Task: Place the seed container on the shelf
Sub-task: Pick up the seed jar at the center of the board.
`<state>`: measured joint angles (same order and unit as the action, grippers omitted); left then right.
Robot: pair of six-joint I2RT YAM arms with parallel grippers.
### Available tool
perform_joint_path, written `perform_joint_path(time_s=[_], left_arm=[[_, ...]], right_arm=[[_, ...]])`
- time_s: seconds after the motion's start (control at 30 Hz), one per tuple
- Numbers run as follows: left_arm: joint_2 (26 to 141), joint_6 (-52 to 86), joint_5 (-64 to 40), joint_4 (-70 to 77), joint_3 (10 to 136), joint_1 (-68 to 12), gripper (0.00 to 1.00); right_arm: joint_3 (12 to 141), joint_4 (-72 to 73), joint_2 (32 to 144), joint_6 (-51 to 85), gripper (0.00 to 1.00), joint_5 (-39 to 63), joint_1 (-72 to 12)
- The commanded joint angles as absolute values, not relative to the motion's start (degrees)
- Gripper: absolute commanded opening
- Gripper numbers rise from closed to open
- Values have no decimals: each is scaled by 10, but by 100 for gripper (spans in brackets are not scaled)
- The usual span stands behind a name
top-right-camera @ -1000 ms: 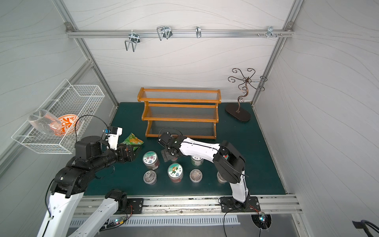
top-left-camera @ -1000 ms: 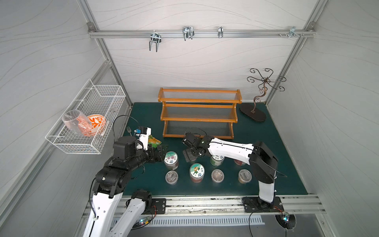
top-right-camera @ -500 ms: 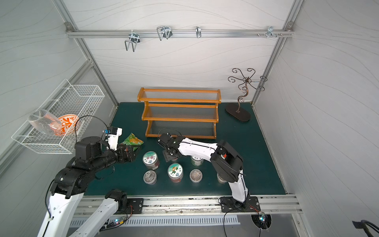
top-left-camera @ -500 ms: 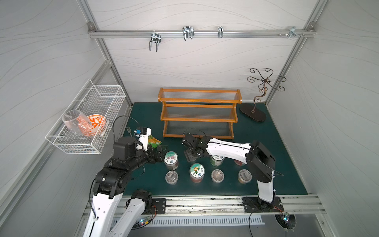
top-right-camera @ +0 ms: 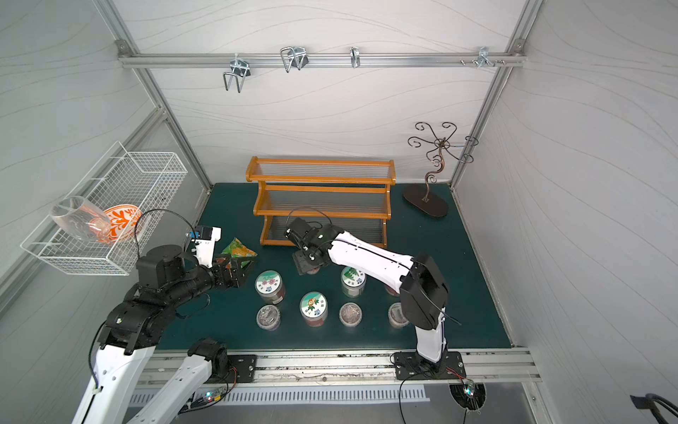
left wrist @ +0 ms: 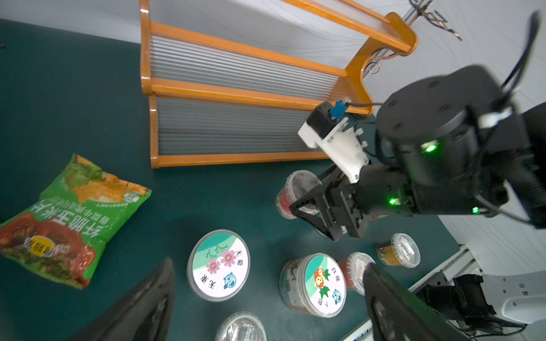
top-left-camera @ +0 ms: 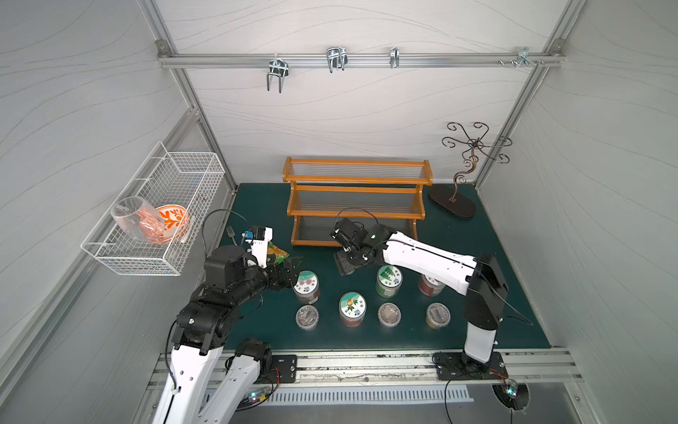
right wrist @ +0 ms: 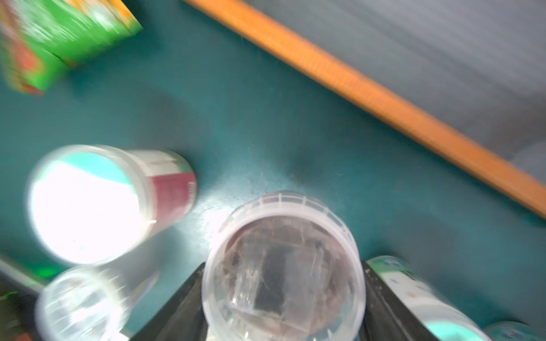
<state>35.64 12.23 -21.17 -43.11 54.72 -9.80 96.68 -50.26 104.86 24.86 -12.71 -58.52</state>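
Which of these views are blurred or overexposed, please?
Right wrist view: motion-blurred throughout, the white-lidded round jar blown out by glare, the clear-lidded plastic jar least smeared. Left wrist view: sharp, the green foil snack bag with legible print. Both top views: sharp, evenly lit.

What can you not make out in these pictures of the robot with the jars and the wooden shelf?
- The seed container: the right wrist view is motion-blurred, so its contents are unclear; in both top views the right arm mostly hides it.
- The red jar: the right arm covers most of its lid in a top view.
- The fork: too small in a top view.
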Motion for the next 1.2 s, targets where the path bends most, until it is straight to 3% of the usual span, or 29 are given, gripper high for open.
perform_joint_path(time_s=[0.0,0.23,0.5,0.93,1.17], left_arm=[[354,132,-281,-281,528,-98,100],[400,145,-341,-112,483,-137,100],[466,-46,-202,-19,456,-367,100],[608,-15,-258,108,477,-384,100],[644,8,-300,163,486,-388,87]], right_arm=[[1025,-603,997,221,59,-112,-570],[1154,-721,977,195,58,-76,-546],[1244,-809,976,181,57,-39,-535],[1229,-825,956,174,55,-8,-534],[1213,-817,953,174,54,1,-533]])
